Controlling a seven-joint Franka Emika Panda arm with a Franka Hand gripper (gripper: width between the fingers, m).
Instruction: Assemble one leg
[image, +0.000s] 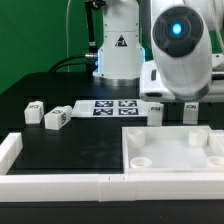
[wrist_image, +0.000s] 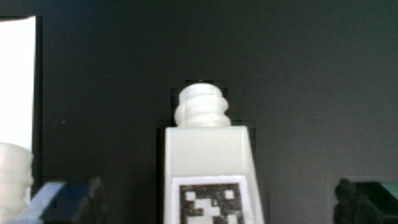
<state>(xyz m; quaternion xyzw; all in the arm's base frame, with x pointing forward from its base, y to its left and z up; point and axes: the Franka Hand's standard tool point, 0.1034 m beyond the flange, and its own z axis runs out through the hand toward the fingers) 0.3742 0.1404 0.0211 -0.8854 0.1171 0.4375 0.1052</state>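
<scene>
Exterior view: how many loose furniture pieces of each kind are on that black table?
Small white chunky plastic legs with black-and-white tags: 4
Big flat white square panel with round sockets: 1
Total: 5

White leg (wrist_image: 210, 150), black-and-white checked tag (wrist_image: 212, 203), black table (wrist_image: 302, 80), white panel (image: 170, 158)

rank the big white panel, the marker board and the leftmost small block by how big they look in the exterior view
1. panel, largest by far, though it is also nearest the camera
2. marker board, clearly smaller than the panel
3. leftmost small block, clearly the smallest
</scene>
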